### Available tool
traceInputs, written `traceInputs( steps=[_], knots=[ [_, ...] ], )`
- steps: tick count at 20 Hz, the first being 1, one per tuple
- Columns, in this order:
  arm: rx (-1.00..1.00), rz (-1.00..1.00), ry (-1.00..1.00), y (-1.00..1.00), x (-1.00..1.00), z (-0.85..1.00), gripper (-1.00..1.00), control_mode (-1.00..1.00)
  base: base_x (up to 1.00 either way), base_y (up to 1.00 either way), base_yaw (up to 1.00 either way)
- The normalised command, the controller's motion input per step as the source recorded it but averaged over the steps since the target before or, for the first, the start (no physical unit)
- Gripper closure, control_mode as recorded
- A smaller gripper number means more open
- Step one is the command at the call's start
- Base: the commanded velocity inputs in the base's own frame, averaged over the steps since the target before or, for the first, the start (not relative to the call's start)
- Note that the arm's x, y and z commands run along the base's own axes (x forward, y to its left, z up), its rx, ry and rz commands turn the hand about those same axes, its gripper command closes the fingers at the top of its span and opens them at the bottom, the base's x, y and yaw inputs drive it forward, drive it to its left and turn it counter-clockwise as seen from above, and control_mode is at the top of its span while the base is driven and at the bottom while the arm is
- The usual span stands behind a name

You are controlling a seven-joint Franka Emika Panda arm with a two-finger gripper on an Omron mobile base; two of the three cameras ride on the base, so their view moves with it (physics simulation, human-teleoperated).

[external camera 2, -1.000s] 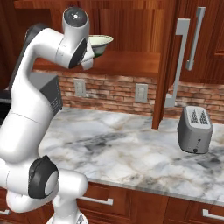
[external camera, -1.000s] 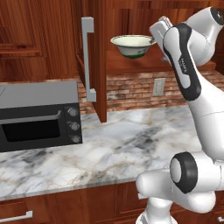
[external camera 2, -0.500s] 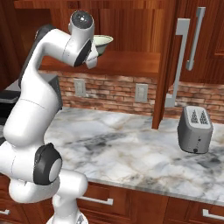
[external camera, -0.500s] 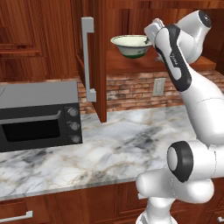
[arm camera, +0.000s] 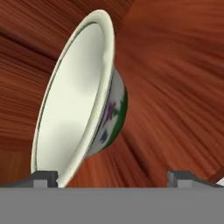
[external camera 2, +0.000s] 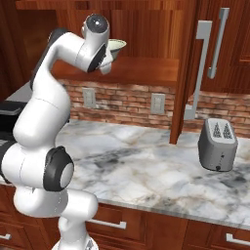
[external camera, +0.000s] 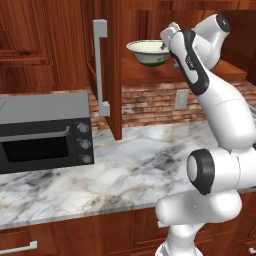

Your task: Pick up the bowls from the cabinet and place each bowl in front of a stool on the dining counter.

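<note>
Cabinet (external camera: pixel 112 60) door hangs open beside bowl (external camera: pixel 148 52).

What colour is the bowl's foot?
Dark green, under a whitish bowl; clearest in the hand view.

A pale-green bowl (external camera: pixel 148 52) sits on the cabinet shelf (external camera: pixel 145 73).

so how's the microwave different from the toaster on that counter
The microwave is a wide black box with a grey top, a front door and three round knobs; the toaster is a small upright grey one with two slots on top. The microwave sits to the left of the open cabinet door, the toaster to its right. Both stand on the marble counter by the brick wall.
</note>
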Motion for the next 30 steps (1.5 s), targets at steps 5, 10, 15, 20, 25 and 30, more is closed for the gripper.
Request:
traceInputs(
  steps=[5, 10, 15, 20, 25, 30],
  knots=[
    [0.0, 0.0, 0.04, 0.0, 0.4, 0.0, -1.0, -1.0, 0.0, 0.0, 0.0],
    [0.0, 0.0, 0.05, 0.0, 0.35, 0.0, -1.0, -1.0, 0.0, 0.0, 0.0],
    [0.0, 0.0, 0.05, 0.0, 0.28, 0.0, -1.0, -1.0, 0.0, 0.0, 0.0],
    [0.0, 0.0, 0.02, 0.0, 0.26, -0.07, -1.0, -1.0, 0.0, 0.0, 0.0],
    [0.0, 0.0, 0.01, 0.0, 0.1, -0.19, -1.0, -1.0, 0.0, 0.0, 0.0],
    [0.0, 0.0, 0.0, 0.0, 0.04, -0.27, -1.0, -1.0, 0.0, 0.0, 0.0]
  ],
)
